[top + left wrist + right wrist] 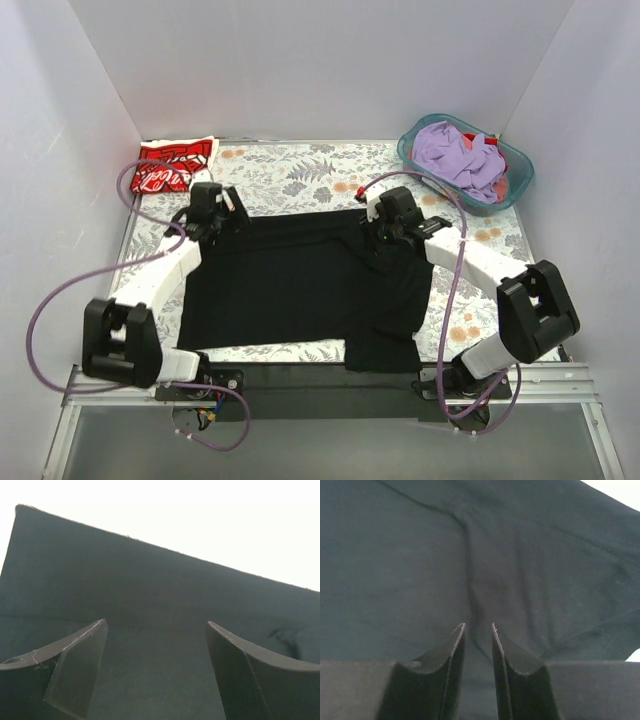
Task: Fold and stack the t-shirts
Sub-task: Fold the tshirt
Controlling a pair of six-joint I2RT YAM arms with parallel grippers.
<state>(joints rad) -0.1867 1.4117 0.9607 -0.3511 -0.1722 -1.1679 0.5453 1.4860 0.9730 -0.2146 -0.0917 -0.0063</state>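
Floral-patterned surface [300,175] bears the large plain black cloth t-shirt [290,285], seemingly mid-fold, with the left end effector [156,625] wide open and the right end effector [478,626] narrowly parted, both empty over its far edge; the next move probably calls for regripping an edge, while the folded red lettered t-shirt [172,165] lies beyond its far-left corner.

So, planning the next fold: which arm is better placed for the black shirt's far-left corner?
Likely left: left gripper open near that corner of the black shirt; right gripper is opposite.
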